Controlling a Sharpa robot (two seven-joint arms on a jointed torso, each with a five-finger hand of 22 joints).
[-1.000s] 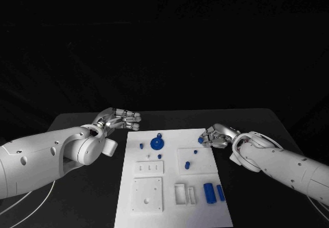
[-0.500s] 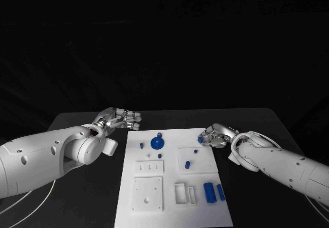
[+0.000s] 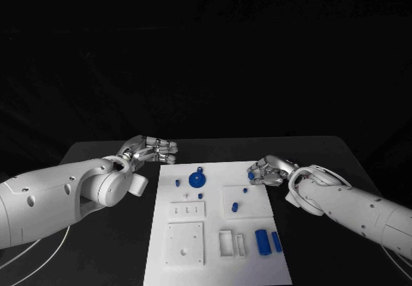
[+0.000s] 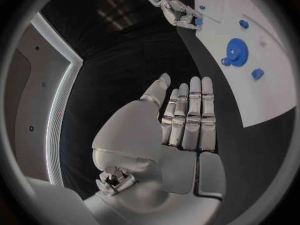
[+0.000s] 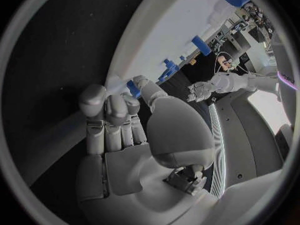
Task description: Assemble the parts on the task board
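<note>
The white task board (image 3: 215,262) lies in the middle of the black table. On it are a blue gear (image 3: 196,177), small blue pegs (image 3: 234,207) and two blue cylinders (image 3: 262,242) near the front right. My right hand (image 3: 270,170) hovers at the board's far right edge and pinches a small blue part (image 3: 252,175) between thumb and fingers; the right wrist view shows that part (image 5: 133,88) at the fingertips. My left hand (image 3: 153,149) floats off the board's far left corner. Its fingers (image 4: 190,115) are stretched out side by side and hold nothing.
White blocks sit on the board: a square plate (image 3: 184,243) at the front left, a slotted holder (image 3: 230,243) beside it, and a raised pad (image 3: 246,199) at the right. Black table (image 3: 94,250) surrounds the board on both sides.
</note>
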